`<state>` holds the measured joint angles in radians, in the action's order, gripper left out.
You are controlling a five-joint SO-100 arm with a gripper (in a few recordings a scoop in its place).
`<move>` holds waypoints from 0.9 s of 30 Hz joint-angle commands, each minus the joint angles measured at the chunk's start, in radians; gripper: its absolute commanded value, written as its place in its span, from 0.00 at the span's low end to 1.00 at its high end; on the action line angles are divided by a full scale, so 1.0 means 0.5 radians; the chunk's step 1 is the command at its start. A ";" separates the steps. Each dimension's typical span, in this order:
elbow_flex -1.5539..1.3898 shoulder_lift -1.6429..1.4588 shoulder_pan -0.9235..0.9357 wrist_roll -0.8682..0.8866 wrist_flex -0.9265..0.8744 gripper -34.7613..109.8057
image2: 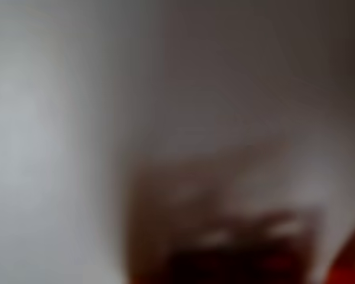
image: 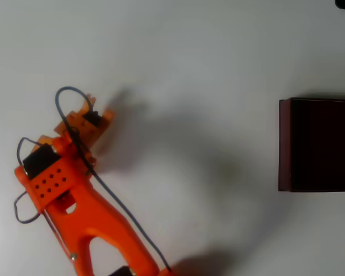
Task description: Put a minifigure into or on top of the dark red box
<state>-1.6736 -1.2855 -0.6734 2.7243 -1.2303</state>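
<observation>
Overhead view: dark red box (image: 284,144), maroon wall, near-black interior; orange tool (image: 98,118), jaw state indiscernible.

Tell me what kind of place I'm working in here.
Probably a plain tabletop test bench, not a home or shop. The overhead view shows a bare white table, the orange gripper with loose cabling, and one dark red box. The wrist view is too blurred to help.

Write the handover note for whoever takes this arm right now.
Gripper: at the left of the overhead view, low over the white table; cannot tell whether it is open or shut, or whether it holds anything.
Dark red box: at the right edge of the overhead view, far from the gripper; its dark inside looks empty.
Wrist view is too blurred to read.
Done: nothing placed in the box.
Left: locate the minifigure, grasp it, carry it to the box.
</observation>
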 commanded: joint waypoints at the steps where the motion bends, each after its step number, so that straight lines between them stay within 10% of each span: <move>1: -0.031 -0.083 -0.018 -0.003 0.018 0.33; 27: -0.067 -0.117 0.021 -0.156 0.012 0.26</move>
<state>-1.6889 -1.2916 -0.6642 2.6599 -1.2057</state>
